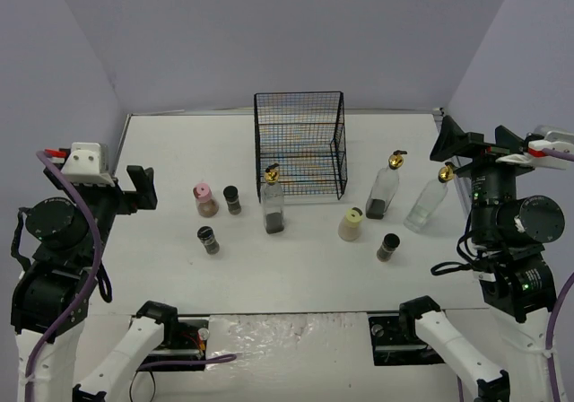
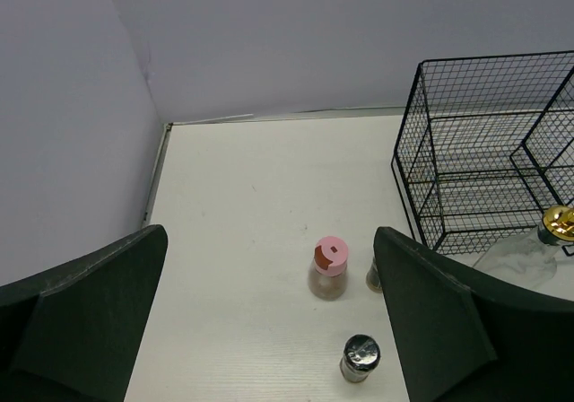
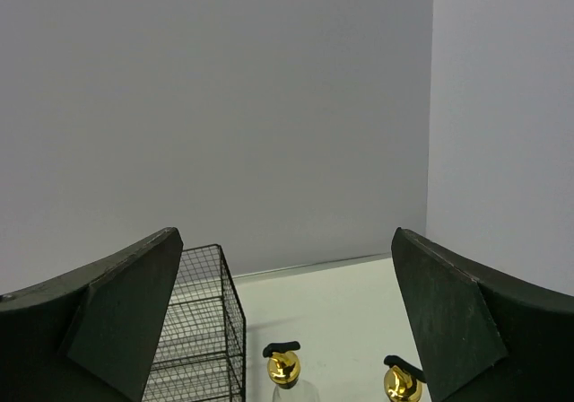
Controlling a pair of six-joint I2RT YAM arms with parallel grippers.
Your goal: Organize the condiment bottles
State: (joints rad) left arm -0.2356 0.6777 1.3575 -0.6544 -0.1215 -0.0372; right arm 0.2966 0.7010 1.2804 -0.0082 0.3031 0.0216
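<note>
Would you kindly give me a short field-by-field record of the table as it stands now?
rack: black wire rack, far centre, no bottle inside
tall bottles: three gold-spouted bottles, upright, outside rack
squat jars: pink-capped jar left; cream-capped jar right
dark jars: three small dark jars, scattered
left hand: open, empty
right hand: open, empty

Desk [image 2: 242, 240]: white, matt, with a faint grain.
Rack [image 1: 300, 146]: thin black wire, metal by the look of it.
Tall bottles [image 1: 273, 206]: clear glossy glass.
Spouts [image 3: 283, 368]: polished gold, mirror-bright.
Pink-capped jar [image 2: 329, 267]: smooth matt plastic cap.
Small jar [image 2: 360, 359]: glossy, reflective cap.
My left hand [image 2: 271, 240]: the fingers [image 2: 90, 312] are dark, matt, plastic-looking.
</note>
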